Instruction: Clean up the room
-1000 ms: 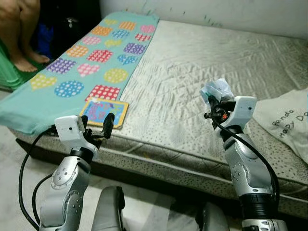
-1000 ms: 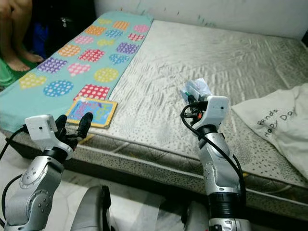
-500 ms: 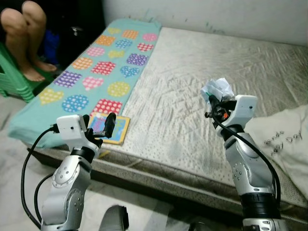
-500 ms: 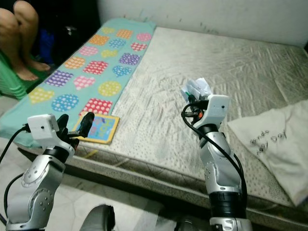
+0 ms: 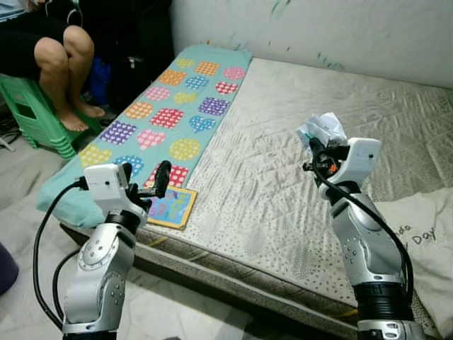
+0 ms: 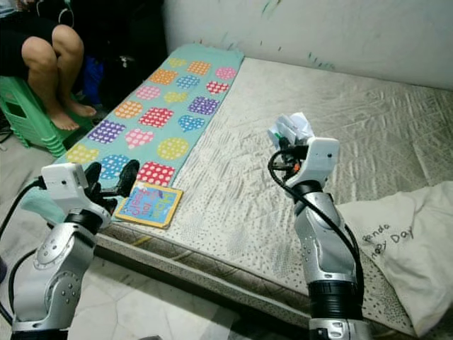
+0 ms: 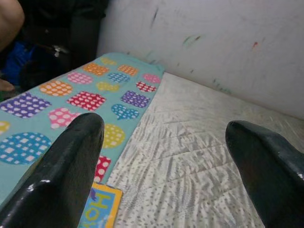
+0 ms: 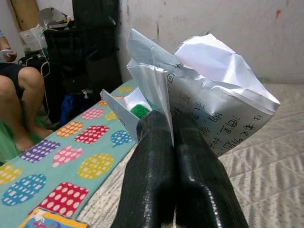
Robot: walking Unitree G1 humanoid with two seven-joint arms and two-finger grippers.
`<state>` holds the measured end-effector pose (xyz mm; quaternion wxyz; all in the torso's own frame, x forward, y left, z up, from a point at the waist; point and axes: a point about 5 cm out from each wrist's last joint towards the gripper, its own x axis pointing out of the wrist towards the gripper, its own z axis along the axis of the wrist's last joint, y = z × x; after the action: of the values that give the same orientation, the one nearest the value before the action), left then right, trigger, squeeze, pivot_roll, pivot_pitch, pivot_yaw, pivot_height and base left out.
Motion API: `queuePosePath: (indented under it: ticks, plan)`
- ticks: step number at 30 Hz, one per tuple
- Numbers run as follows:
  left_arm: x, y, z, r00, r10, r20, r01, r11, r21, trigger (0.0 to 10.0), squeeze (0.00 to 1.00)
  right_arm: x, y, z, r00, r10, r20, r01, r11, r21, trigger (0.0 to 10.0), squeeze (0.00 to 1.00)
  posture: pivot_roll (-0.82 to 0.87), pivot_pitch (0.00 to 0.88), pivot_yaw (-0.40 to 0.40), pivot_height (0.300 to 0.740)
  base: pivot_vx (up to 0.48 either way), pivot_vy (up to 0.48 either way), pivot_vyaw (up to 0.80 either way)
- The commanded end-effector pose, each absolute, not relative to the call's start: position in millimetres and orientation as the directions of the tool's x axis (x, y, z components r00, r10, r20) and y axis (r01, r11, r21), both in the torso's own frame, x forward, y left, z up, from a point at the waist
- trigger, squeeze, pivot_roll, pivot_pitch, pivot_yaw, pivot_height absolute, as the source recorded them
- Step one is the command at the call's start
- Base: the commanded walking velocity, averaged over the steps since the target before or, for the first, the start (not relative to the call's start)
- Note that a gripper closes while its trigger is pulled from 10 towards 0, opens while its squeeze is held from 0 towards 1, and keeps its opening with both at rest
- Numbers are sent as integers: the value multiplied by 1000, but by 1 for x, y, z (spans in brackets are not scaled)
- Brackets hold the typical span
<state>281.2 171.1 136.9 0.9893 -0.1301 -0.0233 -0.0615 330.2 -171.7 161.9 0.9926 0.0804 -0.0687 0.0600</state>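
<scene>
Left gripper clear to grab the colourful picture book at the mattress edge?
Probably yes. The left gripper is open and empty, hovering well above the flat colourful picture book on the grey mattress, with nothing between them. The right gripper is shut on crumpled white paper.

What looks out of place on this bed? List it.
A colourful booklet lies at the mattress edge beside the patterned mat. A white printed cloth lies rumpled at the robot's right. The right gripper holds crumpled paper.

Left tool (image 7: 164, 166), 2 fingers (image 7: 64, 175) apart, above patterned blanket (image 7: 57, 102) and mattress (image 7: 190, 142).
</scene>
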Motion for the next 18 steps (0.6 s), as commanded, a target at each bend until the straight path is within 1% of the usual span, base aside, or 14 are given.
queuePosePath:
  ticks: [1,6,12,18]
  plan:
    - [283,174,138,991,-114,66,126,964,-235,10000,0,329,-173,157,986,101,131,-120,981,150,10000,0,-32,0,6,740,0,0,0]
    - [289,175,132,993,-107,48,115,969,-220,10000,0,327,-173,152,987,109,119,-125,982,139,10000,0,-38,0,5,740,0,0,0]
    - [298,174,127,996,-87,26,91,973,-211,10000,0,326,-178,147,990,88,113,-103,986,129,10000,0,-58,0,21,740,0,0,0]
    - [305,171,126,996,-80,36,86,980,-180,10000,0,326,-181,143,992,68,104,-80,990,120,10000,0,-62,0,25,740,0,0,0]
